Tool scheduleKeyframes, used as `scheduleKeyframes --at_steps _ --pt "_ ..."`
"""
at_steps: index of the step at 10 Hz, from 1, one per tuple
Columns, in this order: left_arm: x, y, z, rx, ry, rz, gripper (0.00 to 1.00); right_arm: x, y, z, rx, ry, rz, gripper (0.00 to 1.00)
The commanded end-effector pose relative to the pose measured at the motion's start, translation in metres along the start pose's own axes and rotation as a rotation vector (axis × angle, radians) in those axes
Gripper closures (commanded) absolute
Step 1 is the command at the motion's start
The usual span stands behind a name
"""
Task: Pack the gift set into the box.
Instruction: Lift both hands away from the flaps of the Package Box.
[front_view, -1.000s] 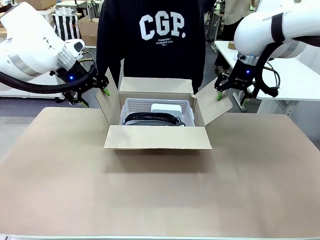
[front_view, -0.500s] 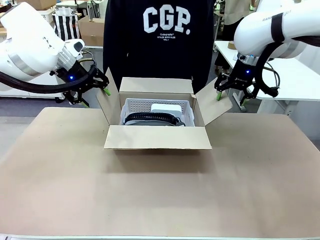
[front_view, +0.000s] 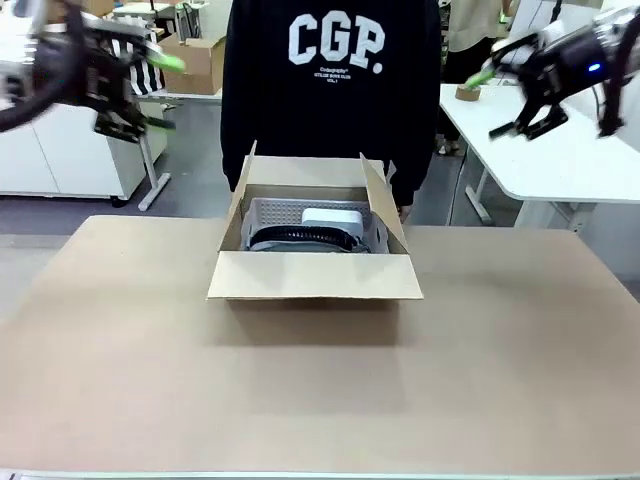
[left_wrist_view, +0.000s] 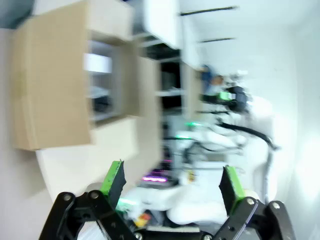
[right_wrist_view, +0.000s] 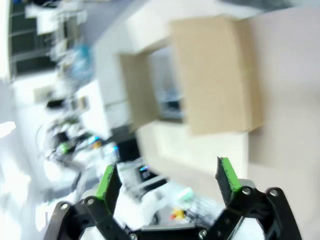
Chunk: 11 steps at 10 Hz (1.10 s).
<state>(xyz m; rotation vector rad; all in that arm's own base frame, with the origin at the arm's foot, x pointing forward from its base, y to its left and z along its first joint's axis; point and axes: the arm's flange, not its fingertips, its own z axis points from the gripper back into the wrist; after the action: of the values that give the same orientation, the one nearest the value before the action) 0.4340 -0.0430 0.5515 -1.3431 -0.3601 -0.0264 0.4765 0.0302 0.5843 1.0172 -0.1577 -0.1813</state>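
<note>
jaws spread wide and gripping nothing on the left gripper, raised and blurred at upper left, and likewise on the right gripper, raised at upper right, both well apart from the box. brown cardboard box at the middle of the brown table, top open, side flaps standing up. inside, a white perforated basket holding a black curved item and a white block. just behind the box, a person in a dark sweatshirt with white letters.
</note>
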Motion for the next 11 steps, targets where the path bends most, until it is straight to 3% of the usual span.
scheduleKeyframes --at_steps 1,2,3,4,11 --pt "-0.024 0.037 0.033 -0.224 -0.039 0.112 0.00 -0.037 -0.034 0.020 0.187 0.116 -0.005 0.00" --pt "-0.027 0.047 0.049 -0.252 -0.090 0.143 0.00 -0.046 -0.041 0.027 0.216 0.056 0.077 0.00" --pt "-0.022 0.060 0.054 -0.174 -0.125 0.153 0.00 -0.038 -0.051 0.024 0.197 -0.047 0.053 0.00" --pt "-0.022 0.024 0.047 -0.223 -0.059 0.086 0.00 -0.037 -0.021 0.036 0.194 0.062 0.031 0.00" --pt "-0.022 0.024 0.047 -0.223 -0.059 0.086 0.00 -0.037 -0.021 0.036 0.194 0.062 0.031 0.00"
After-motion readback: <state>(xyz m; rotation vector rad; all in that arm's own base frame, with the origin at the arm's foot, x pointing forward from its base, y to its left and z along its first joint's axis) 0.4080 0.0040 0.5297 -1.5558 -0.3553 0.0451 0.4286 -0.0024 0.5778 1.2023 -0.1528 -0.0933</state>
